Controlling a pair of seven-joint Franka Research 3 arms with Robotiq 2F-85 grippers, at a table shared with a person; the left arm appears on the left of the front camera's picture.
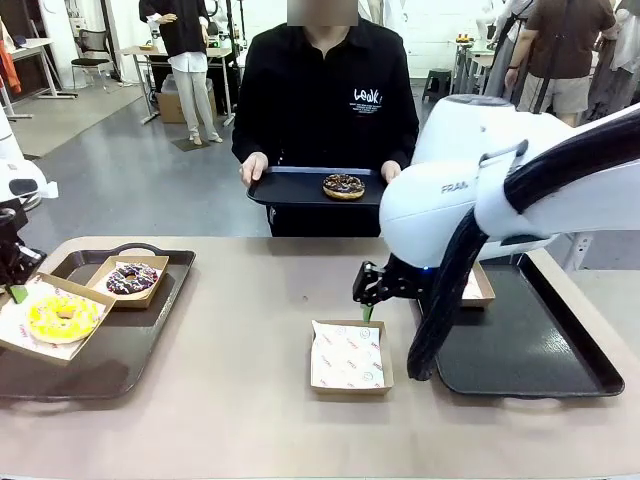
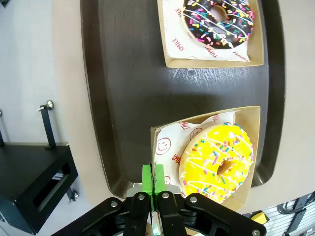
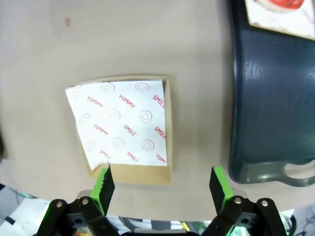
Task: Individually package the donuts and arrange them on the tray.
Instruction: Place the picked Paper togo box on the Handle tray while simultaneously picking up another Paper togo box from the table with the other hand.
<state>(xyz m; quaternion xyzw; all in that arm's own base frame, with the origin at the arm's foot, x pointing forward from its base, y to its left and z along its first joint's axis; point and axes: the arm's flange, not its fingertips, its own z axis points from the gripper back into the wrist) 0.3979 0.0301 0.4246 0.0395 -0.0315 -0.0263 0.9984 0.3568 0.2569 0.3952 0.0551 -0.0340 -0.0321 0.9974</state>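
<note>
The yellow-glazed donut (image 2: 218, 163) lies in a paper-lined box (image 2: 167, 142) at the near end of the left tray (image 2: 123, 78). My left gripper (image 2: 153, 178) is shut on that box's edge. Farther along the tray, the sprinkled chocolate donut (image 1: 132, 278) sits in its own box. The person holds a small dark tray (image 1: 285, 186) with a chocolate donut (image 1: 343, 185) on it. My right gripper (image 3: 162, 184) hangs open above an empty lined box (image 3: 120, 125) at mid-table. A red-glazed donut (image 3: 281, 4) shows at the frame's top edge, boxed on the right tray (image 3: 268, 113).
The yellow donut's box (image 1: 22, 338) overhangs the left tray's outer rim. The right arm's white body (image 1: 470, 190) and black cable hide part of the right tray (image 1: 540, 350) and its box (image 1: 480, 288). Bare tabletop lies between the trays.
</note>
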